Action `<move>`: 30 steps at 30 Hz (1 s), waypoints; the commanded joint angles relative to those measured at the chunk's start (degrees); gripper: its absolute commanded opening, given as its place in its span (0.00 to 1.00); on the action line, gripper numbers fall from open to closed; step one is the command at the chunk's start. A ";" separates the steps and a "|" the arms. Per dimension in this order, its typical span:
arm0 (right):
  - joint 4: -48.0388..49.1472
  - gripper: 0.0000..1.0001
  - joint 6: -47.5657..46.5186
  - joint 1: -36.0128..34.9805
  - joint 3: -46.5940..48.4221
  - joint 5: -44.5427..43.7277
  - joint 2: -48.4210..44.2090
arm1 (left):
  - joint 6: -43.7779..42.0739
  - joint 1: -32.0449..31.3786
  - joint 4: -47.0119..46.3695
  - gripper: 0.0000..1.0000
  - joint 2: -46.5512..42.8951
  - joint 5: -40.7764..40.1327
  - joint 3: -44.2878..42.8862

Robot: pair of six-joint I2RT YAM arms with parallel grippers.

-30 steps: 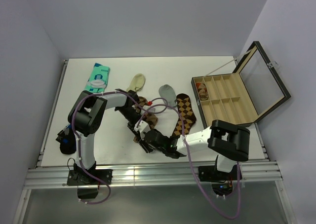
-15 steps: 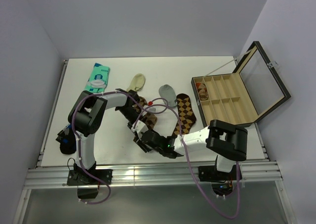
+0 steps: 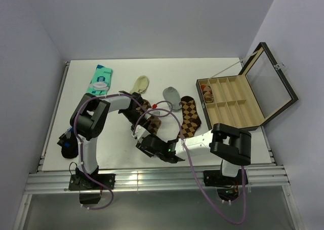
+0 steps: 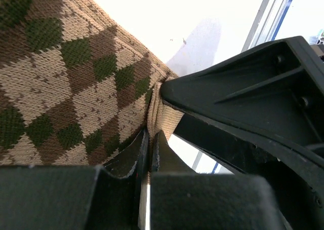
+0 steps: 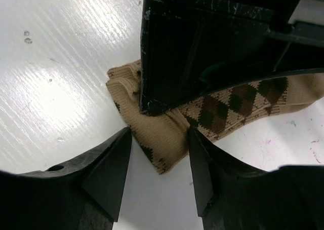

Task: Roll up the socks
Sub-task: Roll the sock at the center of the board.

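Note:
One argyle sock lies on the white table under my left arm; its tan and brown diamonds fill the left wrist view. My left gripper is shut on its tan cuff edge, near the table's front middle. My right gripper is open, its fingers either side of the cuff end and not touching it; in the top view it sits just in front of the left gripper. The second argyle sock lies flat to the right.
A grey ankle sock and a cream ankle sock lie behind the argyle socks. A teal packet is at the back left. An open compartment box stands at the right. A dark object lies at the left edge.
My right gripper has moved a little, closing in on the cuff end. My left gripper still holds the cuff.

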State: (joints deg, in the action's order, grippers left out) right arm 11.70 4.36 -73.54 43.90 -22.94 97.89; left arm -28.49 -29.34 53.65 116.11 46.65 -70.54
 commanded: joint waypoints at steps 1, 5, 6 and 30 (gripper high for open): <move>-1.51 0.56 -0.93 -0.38 1.98 -0.53 2.04 | -4.03 -0.89 -4.34 0.06 2.01 -8.16 0.06; -0.37 0.44 -0.58 -0.38 2.16 0.61 3.97 | -4.55 -0.89 -3.73 0.10 1.84 -7.63 -0.03; -0.11 0.42 -0.32 -0.20 2.07 0.88 4.07 | -4.64 -0.89 -3.64 0.11 1.83 -7.54 0.05; 11.59 0.14 10.23 10.96 -12.26 30.49 -8.24 | 9.59 5.34 -21.83 0.35 -15.03 -9.39 8.13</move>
State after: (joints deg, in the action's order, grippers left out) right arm 23.86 12.34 -63.26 32.56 1.37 90.72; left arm -21.19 -26.39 37.85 104.97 40.10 -63.61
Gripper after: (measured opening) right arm 0.222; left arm 0.344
